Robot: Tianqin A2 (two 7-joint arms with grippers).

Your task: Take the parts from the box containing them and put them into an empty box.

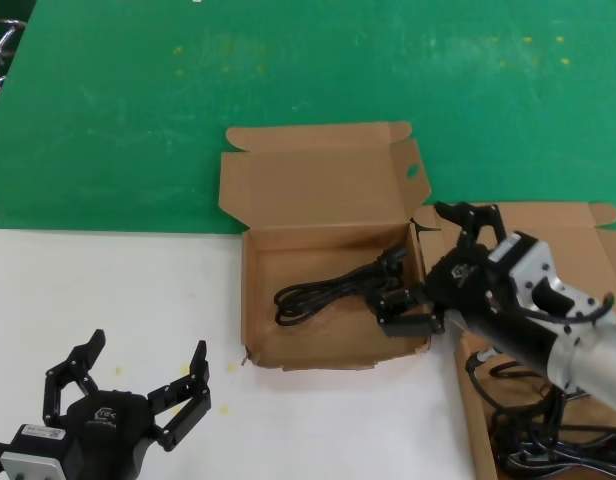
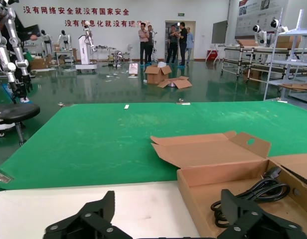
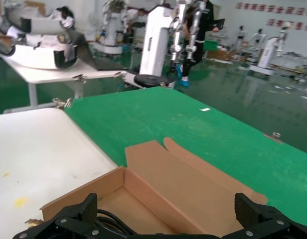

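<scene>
The right tool (image 1: 428, 275) hangs wide open over the oval-holed box (image 1: 328, 185), gripping nothing; one black cord (image 1: 333, 290) lies inside. More cords (image 1: 548, 440) fill the plain box (image 1: 578, 235) at right. Limp and light, they seem best pinched mid-bundle. The left tool (image 1: 128, 385) waits spread open above the near white surface (image 1: 118, 300).

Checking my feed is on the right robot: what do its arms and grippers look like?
Both grippers are black, with jointed, angular fingers. The left gripper carries a small pale logo on its black body, above a silver plate at the wrist. The right gripper sits on a silver cylindrical forearm with black cables along it.
</scene>
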